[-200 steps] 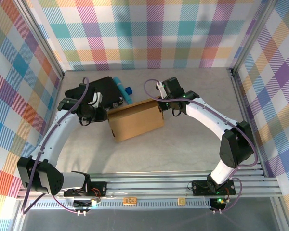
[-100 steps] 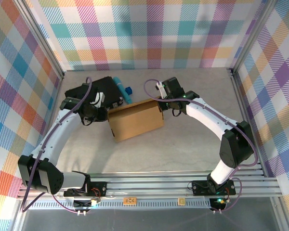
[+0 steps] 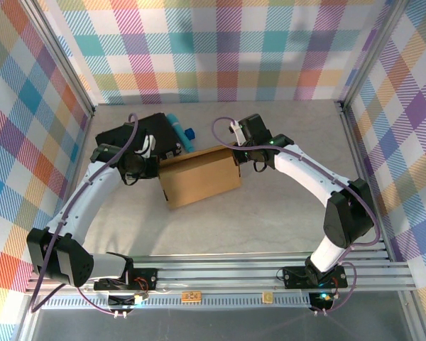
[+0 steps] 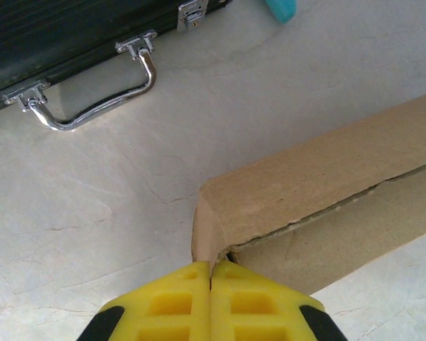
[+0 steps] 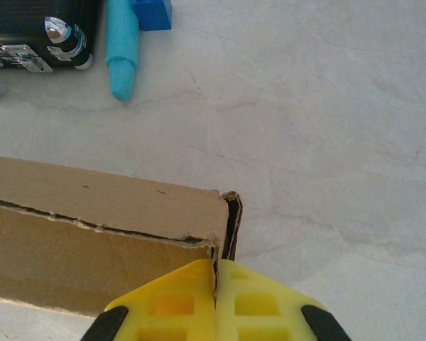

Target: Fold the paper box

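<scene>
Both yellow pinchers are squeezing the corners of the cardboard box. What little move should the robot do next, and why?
Probably raise both arms together a little, so the pinched edge lifts evenly. The left gripper and right gripper are each shut on a far corner of the paper box; moving one alone could twist the cardboard.

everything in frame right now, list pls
paper box: 1, brown cardboard, mid-table
black case: 1, black with chrome handle and latches, far left, behind the box
teal tube: 1, teal, lying beside the case's right edge
blue block: 1, blue, small, next to the tube
table: 1, pale grey marbled
walls: plaid, multicolour, on three sides
arms: 2, white and black, left arm and right arm, reaching in from the near edge
left tool: 1, yellow, shut on the box's left corner
right tool: 1, yellow, shut on the wall at the box's right corner
</scene>
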